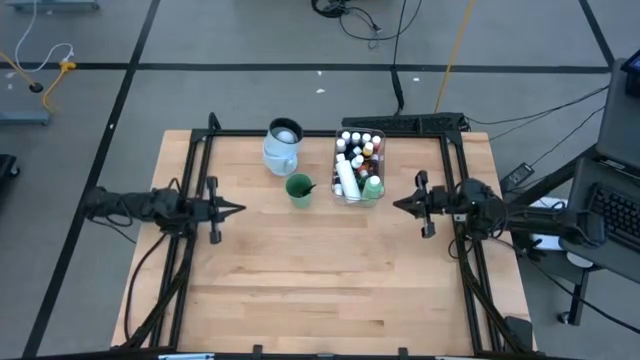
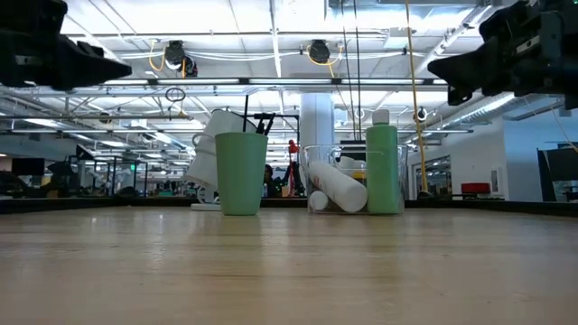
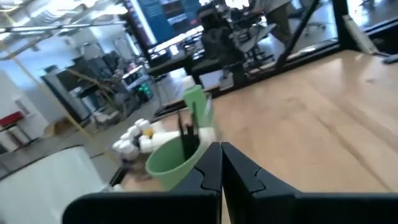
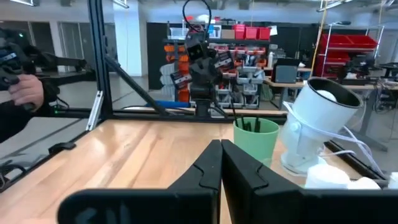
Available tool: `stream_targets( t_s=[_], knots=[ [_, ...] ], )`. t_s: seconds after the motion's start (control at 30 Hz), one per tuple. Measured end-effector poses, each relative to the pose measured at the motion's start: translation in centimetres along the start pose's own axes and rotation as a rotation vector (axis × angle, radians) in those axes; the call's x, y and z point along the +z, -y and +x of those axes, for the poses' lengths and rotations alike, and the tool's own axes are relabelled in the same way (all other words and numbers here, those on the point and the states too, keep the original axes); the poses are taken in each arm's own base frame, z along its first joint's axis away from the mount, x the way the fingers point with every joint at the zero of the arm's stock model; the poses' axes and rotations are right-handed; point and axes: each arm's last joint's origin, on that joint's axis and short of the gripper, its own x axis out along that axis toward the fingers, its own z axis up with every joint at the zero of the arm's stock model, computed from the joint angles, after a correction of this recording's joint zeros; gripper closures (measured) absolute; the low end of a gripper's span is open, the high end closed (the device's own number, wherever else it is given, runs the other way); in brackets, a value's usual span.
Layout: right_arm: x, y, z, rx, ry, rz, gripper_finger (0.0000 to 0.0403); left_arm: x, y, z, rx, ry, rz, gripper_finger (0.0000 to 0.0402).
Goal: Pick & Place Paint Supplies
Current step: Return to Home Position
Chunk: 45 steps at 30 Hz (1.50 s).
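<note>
A clear tub [image 1: 341,150] at the table's far middle holds several tiny paint bottles [image 1: 360,146], a white bottle [image 2: 337,185] lying aslant and an upright green bottle [image 2: 382,167]. To its left a green cup [image 1: 299,189] stands on its base with dark brushes [image 3: 186,134] sticking up from it. My left gripper [image 1: 240,209] hovers shut at the left, pointing level toward the cup. At the right my right gripper [image 1: 397,204] hovers shut, pointing at the tub. Neither has anything between its fingers.
A pale-blue jug [image 1: 283,145] stands behind the green cup, left of the tub. Black frame rails [image 1: 190,170] run along the table's left, right and far sides. Bare wood [image 1: 320,280] fills the near half. A person's hand [image 4: 25,90] shows beyond the table.
</note>
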Motion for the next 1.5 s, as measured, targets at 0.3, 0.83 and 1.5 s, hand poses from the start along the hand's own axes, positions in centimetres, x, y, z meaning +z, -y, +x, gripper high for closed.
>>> stream_targets(
  t_s=[0.3, 0.83, 1.5],
  knots=[
    [0.3, 0.8, -1.2, -0.088, 0.097, 0.009, 0.0403, -1.1, -0.2, 0.5, -0.143, 0.051, -0.051, 0.0401],
    [0.1, 1.0, -1.2, -0.109, 0.078, 0.035, 0.0403, -2.4, -0.4, 1.3, -0.125, 0.059, -0.119, 0.0401],
    [0.6, 0.1, -3.2, -0.104, 0.143, -0.013, 0.0403, -2.4, -0.3, 1.3, -0.131, 0.055, -0.167, 0.0401]
  ],
)
